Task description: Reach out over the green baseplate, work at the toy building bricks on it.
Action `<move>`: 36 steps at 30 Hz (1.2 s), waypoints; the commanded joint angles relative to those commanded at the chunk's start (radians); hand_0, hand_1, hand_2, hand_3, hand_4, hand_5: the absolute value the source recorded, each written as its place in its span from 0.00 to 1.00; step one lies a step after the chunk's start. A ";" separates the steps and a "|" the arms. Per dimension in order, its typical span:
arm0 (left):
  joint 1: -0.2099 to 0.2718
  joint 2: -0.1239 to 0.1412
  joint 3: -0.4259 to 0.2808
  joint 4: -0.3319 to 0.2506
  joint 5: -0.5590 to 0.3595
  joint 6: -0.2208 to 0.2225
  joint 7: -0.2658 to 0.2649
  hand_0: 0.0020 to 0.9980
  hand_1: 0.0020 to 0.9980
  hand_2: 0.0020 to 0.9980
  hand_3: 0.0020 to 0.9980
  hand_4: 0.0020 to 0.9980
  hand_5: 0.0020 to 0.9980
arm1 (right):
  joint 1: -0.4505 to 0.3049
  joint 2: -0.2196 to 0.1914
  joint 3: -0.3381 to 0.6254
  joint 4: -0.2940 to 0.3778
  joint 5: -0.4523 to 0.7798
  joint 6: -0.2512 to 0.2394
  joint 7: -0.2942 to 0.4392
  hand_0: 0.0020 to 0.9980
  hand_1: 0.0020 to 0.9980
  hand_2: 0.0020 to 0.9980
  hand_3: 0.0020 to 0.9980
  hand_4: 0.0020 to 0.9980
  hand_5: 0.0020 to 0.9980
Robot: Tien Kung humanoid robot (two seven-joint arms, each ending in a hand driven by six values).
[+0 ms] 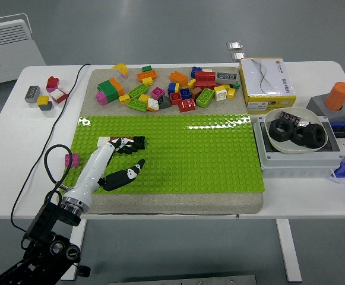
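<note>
I'm looking at what reads as a robotics lab or test room. The white height-adjustable surface stands on a bare grey floor, with a loose black cable trailing across it. A grey fixture box holding a bowl of black rings and a white heater beside the desk fit that.

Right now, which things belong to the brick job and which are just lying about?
Job: green baseplate; loose bricks behind it; black brick at the left robot hand.
Lying about: tissue box; bowl of black rings; orange cylinder; small bricks far left.
</note>
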 joint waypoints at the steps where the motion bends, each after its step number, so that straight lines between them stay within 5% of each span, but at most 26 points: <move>1: 0.000 -0.001 -0.003 0.000 0.000 0.000 -0.001 0.69 0.62 0.61 0.66 0.68 0.31 | 0.001 0.001 -0.002 0.000 0.002 0.000 0.000 0.52 0.66 0.77 0.79 0.87 0.96; 11: 0.014 -0.016 -0.079 0.000 0.008 0.007 -0.011 0.69 0.62 0.61 0.65 0.68 0.30 | 0.006 0.006 -0.020 0.000 0.022 0.001 0.005 0.52 0.65 0.77 0.79 0.87 0.96; 12: 0.015 -0.017 -0.086 0.001 0.009 0.008 -0.012 0.69 0.49 0.55 0.64 0.67 0.30 | 0.006 0.006 -0.017 0.000 0.020 0.001 0.005 0.52 0.65 0.77 0.79 0.87 0.96; 17: 0.023 -0.021 -0.123 0.003 0.016 0.016 -0.014 0.69 0.49 0.55 0.64 0.67 0.30 | 0.004 0.006 0.003 0.000 0.009 0.002 0.005 0.52 0.65 0.77 0.79 0.87 0.96; 18: 0.024 -0.022 -0.129 0.003 0.017 0.017 -0.015 0.68 0.38 0.46 0.63 0.67 0.30 | 0.004 0.006 0.007 0.000 0.007 0.003 0.005 0.52 0.65 0.76 0.79 0.86 0.96; 36: 0.034 -0.021 -0.169 0.011 0.020 0.024 -0.014 0.68 0.39 0.43 0.62 0.67 0.29 | -0.007 0.016 -0.057 0.000 0.061 -0.003 0.009 0.52 0.65 0.76 0.79 0.86 0.95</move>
